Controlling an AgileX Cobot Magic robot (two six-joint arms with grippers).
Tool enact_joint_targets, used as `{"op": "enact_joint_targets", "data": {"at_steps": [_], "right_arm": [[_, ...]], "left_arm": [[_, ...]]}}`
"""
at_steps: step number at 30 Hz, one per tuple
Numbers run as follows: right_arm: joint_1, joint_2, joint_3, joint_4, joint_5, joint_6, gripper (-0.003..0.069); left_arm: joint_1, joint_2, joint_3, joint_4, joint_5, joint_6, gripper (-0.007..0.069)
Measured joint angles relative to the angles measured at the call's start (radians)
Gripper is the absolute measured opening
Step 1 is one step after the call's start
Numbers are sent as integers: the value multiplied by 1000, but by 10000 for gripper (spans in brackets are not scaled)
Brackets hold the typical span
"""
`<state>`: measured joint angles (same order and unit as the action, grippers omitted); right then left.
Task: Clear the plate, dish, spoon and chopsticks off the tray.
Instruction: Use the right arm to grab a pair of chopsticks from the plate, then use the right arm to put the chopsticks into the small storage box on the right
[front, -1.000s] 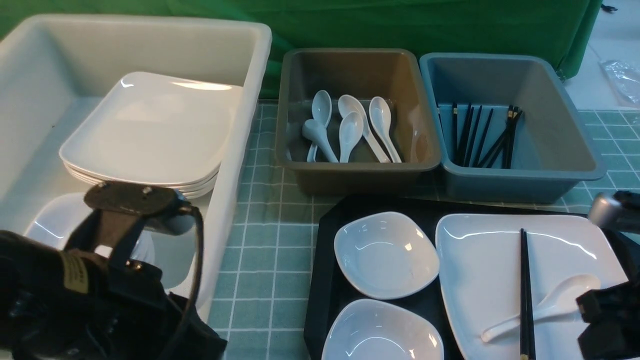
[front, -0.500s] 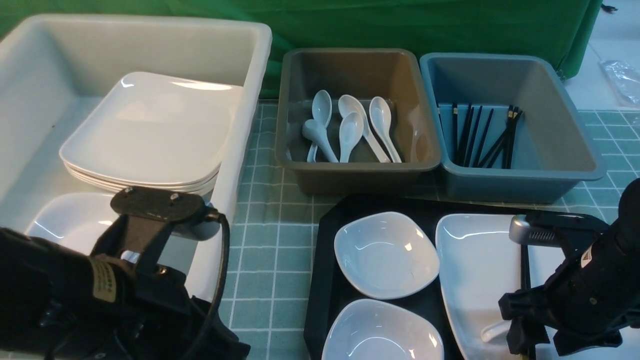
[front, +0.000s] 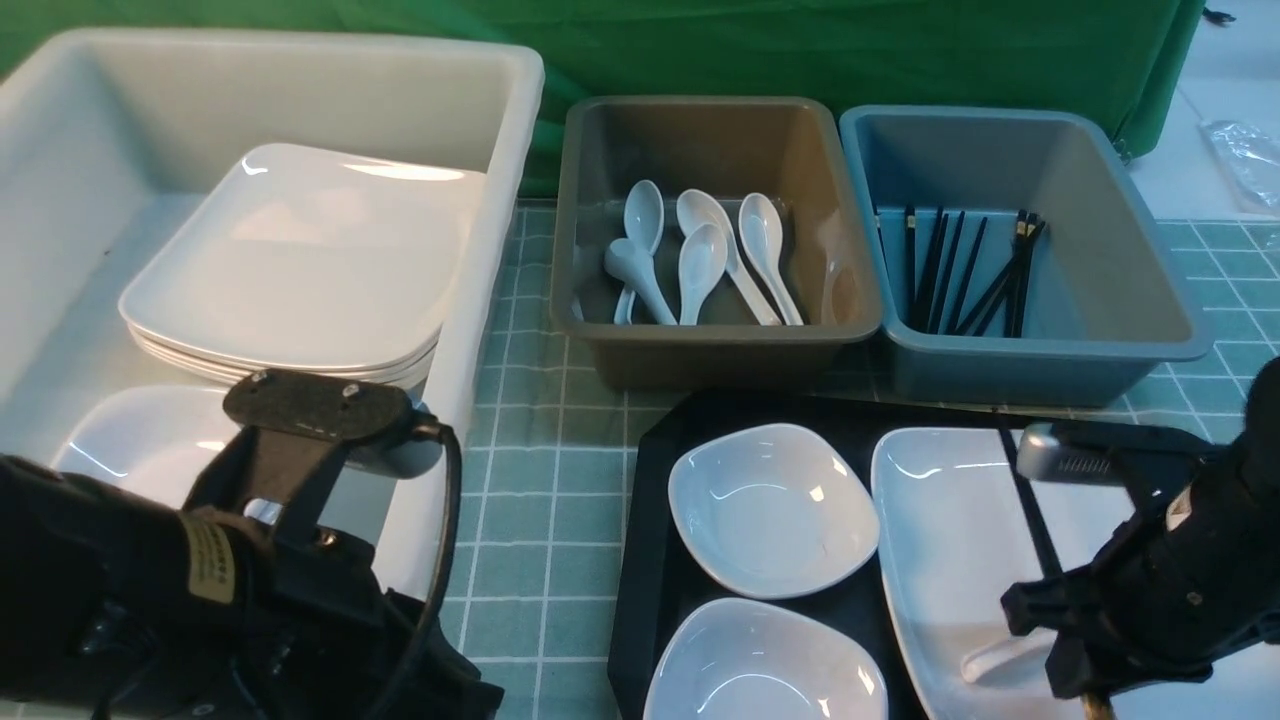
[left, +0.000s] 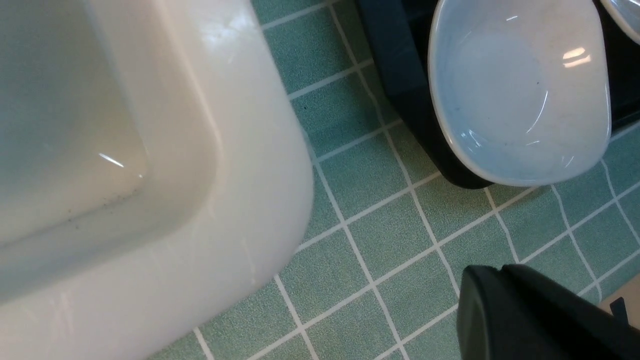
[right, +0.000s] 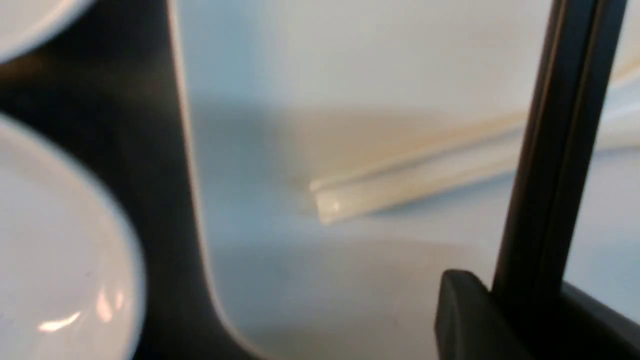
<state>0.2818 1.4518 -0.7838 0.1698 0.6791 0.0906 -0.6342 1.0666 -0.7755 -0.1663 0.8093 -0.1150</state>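
Observation:
The black tray (front: 640, 560) carries two small white dishes (front: 770, 510) (front: 765, 665) and the large white plate (front: 950, 550). My right gripper (front: 1085, 690) is low over the plate's near side, shut on the black chopsticks (front: 1030, 500) near their banded end. In the right wrist view the chopsticks (right: 560, 150) rise out of the right gripper (right: 525, 295) and cross the spoon's handle (right: 400, 190). Only the end of the spoon's handle (front: 1000, 660) shows in the front view. My left gripper (left: 498, 272) is shut and empty over the cloth beside the near dish (left: 520, 95).
A big white tub (front: 480, 300) on the left holds stacked plates. Behind the tray, a grey-brown tub (front: 720, 345) holds several spoons and a blue tub (front: 1030, 365) holds several chopsticks. A green checked cloth (front: 540, 480) covers the table.
My right arm came in over the plate and its gripper shut on the chopsticks, whose far ends swung left. My left arm shifted right, then stayed still.

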Motion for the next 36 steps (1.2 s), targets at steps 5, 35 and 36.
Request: {"op": "enact_joint_targets", "data": {"at_steps": [5,35,36], "right_arm": [[-3,-153,-26,1,-8,-10,151],[-169,635,-981,0,-40,-82,465],[-169,622,-983,0,-6,-91,488]], "left_arm": [[0,0,0,0,-4,0,4],[0,0,0,0,-13,-2,8],[0,0,0,0,-19,-2,8]]}}
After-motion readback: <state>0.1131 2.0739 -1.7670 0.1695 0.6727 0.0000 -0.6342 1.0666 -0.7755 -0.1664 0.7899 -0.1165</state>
